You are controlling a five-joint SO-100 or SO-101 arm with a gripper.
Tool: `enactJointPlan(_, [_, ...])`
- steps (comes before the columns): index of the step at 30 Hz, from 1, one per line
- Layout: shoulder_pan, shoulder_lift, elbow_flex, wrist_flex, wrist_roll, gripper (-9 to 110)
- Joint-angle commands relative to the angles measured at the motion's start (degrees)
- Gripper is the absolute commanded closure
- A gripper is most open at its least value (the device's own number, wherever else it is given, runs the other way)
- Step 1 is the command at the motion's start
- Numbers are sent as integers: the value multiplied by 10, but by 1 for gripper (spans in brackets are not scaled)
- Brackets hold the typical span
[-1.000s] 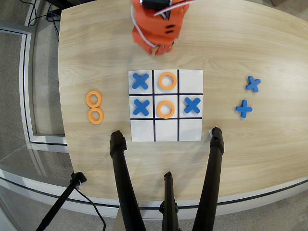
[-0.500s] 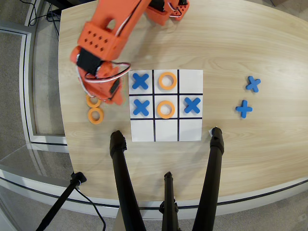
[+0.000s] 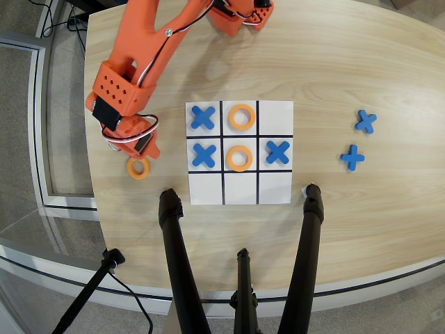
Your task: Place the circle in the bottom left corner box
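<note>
In the overhead view the orange arm reaches down the left side of the table, and my gripper (image 3: 142,147) hangs just left of the paper grid (image 3: 274,188). It covers the spot above a loose orange circle (image 3: 138,168) lying on the wood, so I cannot see what is under it, but its jaws stand part open. The bottom left corner box (image 3: 206,188) is a bare white cell. Two more orange rings lie in the top middle cell (image 3: 241,116) and the centre cell (image 3: 239,158).
Blue crosses fill the top left cell (image 3: 202,117), the middle left cell (image 3: 203,154) and the middle right cell (image 3: 277,152). Two loose crosses (image 3: 359,139) lie on the wood at the right. Black tripod legs (image 3: 177,257) rise over the near table edge.
The arm swung from the table's far edge out to the left and down over the two loose rings. The upper ring is now hidden beneath the gripper.
</note>
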Motion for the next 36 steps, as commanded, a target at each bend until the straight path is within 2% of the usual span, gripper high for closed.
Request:
enactJointPlan(1, [0,-7,-32,-9,-2,77])
enactJointPlan(36, [11,-127,-73,-64,-9,77])
